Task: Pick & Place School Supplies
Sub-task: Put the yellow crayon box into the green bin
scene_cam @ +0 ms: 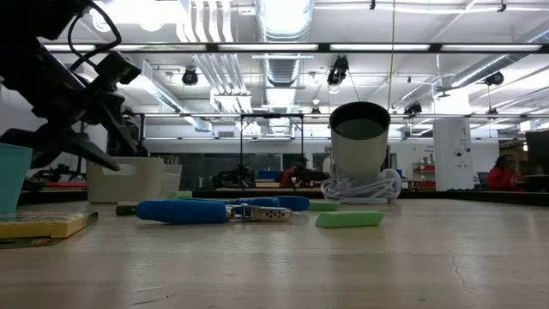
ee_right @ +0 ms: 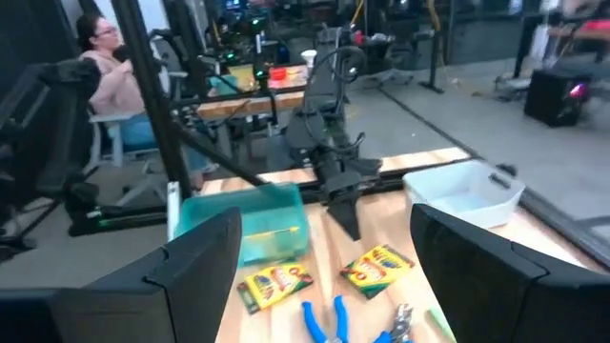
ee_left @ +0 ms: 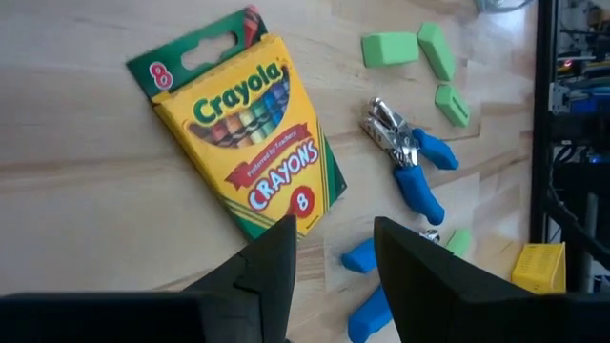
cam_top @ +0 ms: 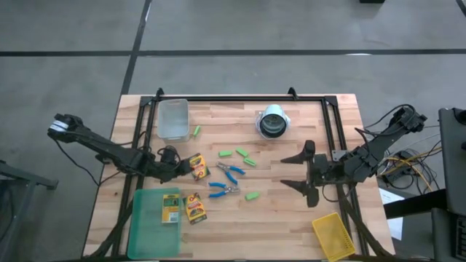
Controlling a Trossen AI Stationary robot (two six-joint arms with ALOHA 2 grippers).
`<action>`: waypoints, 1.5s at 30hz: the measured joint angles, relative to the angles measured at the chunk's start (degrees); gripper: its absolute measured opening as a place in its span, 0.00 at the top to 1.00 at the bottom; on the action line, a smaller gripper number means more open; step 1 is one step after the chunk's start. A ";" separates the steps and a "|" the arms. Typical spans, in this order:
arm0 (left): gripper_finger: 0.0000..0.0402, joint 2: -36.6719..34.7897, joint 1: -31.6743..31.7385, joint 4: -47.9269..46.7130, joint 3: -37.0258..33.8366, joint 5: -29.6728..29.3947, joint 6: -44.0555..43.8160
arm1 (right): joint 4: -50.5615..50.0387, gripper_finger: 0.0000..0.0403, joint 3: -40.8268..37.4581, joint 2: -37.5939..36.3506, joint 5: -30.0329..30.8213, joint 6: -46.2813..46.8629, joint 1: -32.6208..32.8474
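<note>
High view: one crayon box [cam_top: 170, 207] lies on the tray [cam_top: 144, 229]; left pincer [cam_top: 180, 168], parted and empty, hovers by another crayon box [cam_top: 198, 167]; right pincer [cam_top: 297, 172] released.

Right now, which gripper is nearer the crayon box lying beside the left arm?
Left. The left gripper hovers right at the crayon box, fingers apart. The right gripper is closing across the table, beyond the scissors.

Glossy cardboard crayon box [ee_left: 243, 133] on a matt wooden table [ee_left: 86, 200].
</note>
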 joint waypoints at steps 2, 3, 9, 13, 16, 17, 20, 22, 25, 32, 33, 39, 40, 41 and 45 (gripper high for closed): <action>0.63 0.00 0.01 -0.01 0.00 -0.61 0.00 | 0.39 0.26 0.00 0.00 1.98 1.02 -0.21; 0.63 0.00 0.01 0.00 0.00 -0.92 0.00 | 0.55 0.26 0.00 0.00 2.61 1.94 -0.27; 0.63 0.00 0.01 0.02 0.00 -1.22 -0.06 | 1.43 0.34 0.00 0.25 -1.83 1.67 -5.24; 0.63 0.00 0.01 0.40 0.00 -1.32 -1.09 | 4.21 0.48 0.00 2.87 -11.13 1.19 -12.61; 0.63 0.00 0.01 0.45 0.00 -1.33 -3.13 | 7.72 0.57 0.03 5.45 -16.84 -0.48 -18.85; 0.63 0.00 0.01 0.44 0.00 -1.34 -3.61 | 7.98 0.60 0.16 6.31 -18.83 -0.51 -21.03; 0.63 0.00 0.01 0.43 0.00 -1.32 -4.36 | 7.92 0.68 0.84 8.99 -26.16 -1.27 -27.29; 0.63 0.00 0.01 0.44 0.00 -1.32 -4.41 | 7.96 0.74 1.45 10.57 -31.28 -1.54 -30.58; 0.63 0.00 0.01 0.44 0.00 -1.32 -4.16 | 8.07 0.83 2.24 13.20 -34.44 -1.48 -33.60; 0.63 0.07 0.41 -0.68 -0.48 -1.16 3.36 | 8.25 0.97 4.51 19.84 -34.43 -4.39 -35.55; 0.63 0.11 0.62 -0.61 -0.48 -0.73 4.02 | 8.46 0.97 5.06 20.82 -34.49 -4.94 -35.51; 0.63 1.19 2.27 4.36 -0.48 1.29 7.92 | 8.11 0.98 7.92 25.15 -34.43 -9.58 -35.69; 0.63 1.62 2.75 6.33 -0.48 1.30 8.42 | 8.14 0.98 8.34 25.41 -34.41 -9.67 -35.91; 0.63 2.14 3.29 7.59 -0.48 1.28 8.92 | 8.12 0.98 8.67 25.65 -34.41 -9.65 -35.98; 0.64 5.07 6.27 8.50 -0.42 3.63 8.85 | 8.06 0.98 9.09 25.51 -34.45 -10.27 -36.20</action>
